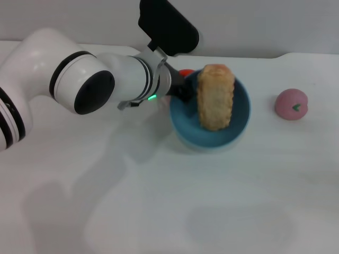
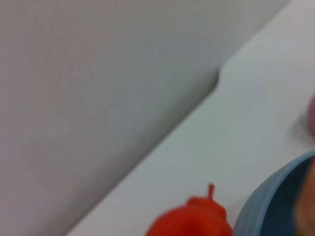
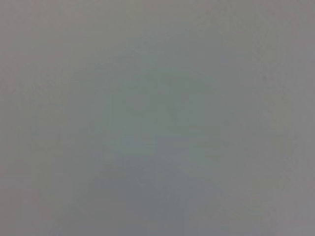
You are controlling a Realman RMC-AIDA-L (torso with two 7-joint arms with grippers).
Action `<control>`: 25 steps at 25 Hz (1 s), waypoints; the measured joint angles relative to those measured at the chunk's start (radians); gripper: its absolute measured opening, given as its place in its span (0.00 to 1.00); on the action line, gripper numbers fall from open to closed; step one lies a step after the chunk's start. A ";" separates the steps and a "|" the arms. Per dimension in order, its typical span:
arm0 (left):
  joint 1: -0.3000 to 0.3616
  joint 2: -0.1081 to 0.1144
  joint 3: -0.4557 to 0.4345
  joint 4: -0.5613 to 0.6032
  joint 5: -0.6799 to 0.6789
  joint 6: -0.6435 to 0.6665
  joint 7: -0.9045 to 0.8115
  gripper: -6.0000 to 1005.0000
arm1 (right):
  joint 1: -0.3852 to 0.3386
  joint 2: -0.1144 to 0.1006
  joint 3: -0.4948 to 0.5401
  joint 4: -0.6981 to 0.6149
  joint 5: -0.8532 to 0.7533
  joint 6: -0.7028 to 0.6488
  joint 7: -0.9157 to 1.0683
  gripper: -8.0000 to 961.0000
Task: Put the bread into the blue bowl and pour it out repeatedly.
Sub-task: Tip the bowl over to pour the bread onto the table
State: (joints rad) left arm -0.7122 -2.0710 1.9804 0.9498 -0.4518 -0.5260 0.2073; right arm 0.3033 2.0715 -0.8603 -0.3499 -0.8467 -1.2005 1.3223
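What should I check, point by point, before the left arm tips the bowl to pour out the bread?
1. Bread in bowl: ok. The long tan-golden bread loaf stands on end inside the round light-blue bowl, leaning on its far rim.
2. Left tool at the bowl's left rim: ok, but whether it grips the rim: cannot tell, its fingers are hidden.
3. Space to the bowl's right: ok. The pink round toy fruit lies well apart on the white table.
4. Red-orange toy close behind the bowl, next to the tool: not ok, it may get bumped.
5. Right arm: cannot tell, not visible in the head view.
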 joint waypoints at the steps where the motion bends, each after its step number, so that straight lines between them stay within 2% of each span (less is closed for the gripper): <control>1: -0.001 0.000 0.002 -0.002 0.013 0.023 -0.014 0.00 | 0.000 0.000 0.000 0.004 0.000 -0.003 0.000 0.52; 10: 0.025 -0.002 0.016 -0.015 0.127 0.214 -0.045 0.00 | -0.004 -0.003 0.007 0.012 0.001 -0.008 -0.001 0.52; 18: 0.015 -0.006 0.060 -0.137 0.157 0.463 -0.044 0.00 | -0.004 -0.003 0.012 0.013 0.002 -0.006 -0.002 0.52; 25: 0.020 -0.006 0.063 -0.179 0.148 0.658 -0.044 0.00 | -0.006 -0.001 0.012 0.013 0.001 -0.008 -0.002 0.52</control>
State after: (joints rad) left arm -0.6919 -2.0770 2.0432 0.7710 -0.3033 0.1321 0.1635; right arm 0.2972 2.0703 -0.8483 -0.3374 -0.8461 -1.2085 1.3207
